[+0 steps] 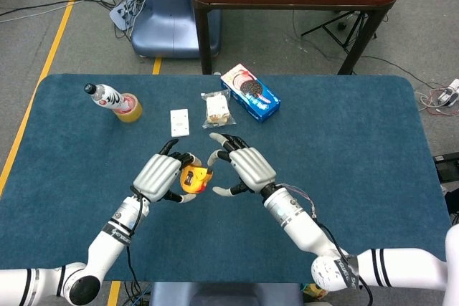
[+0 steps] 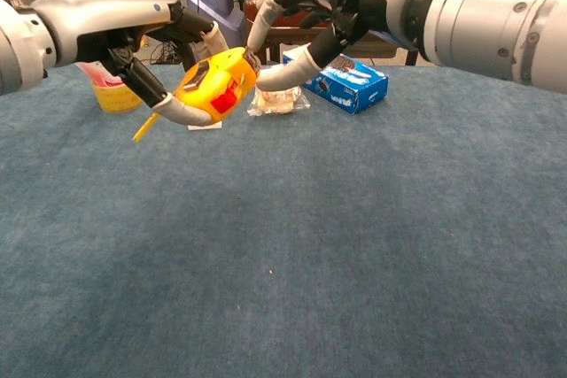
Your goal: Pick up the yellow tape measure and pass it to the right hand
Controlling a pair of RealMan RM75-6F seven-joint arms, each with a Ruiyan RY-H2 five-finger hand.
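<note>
Yellow tape measure (image 2: 215, 86) tilted, red face (image 2: 223, 99) toward chest camera.

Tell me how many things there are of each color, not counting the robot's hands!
Yellow: 2, the tape measure and the tape roll.
Blue: 1, the cookie box.
White: 2, the bottle and the small card.
Clear: 1, the wrapped snack.
Total: 6 things.
</note>
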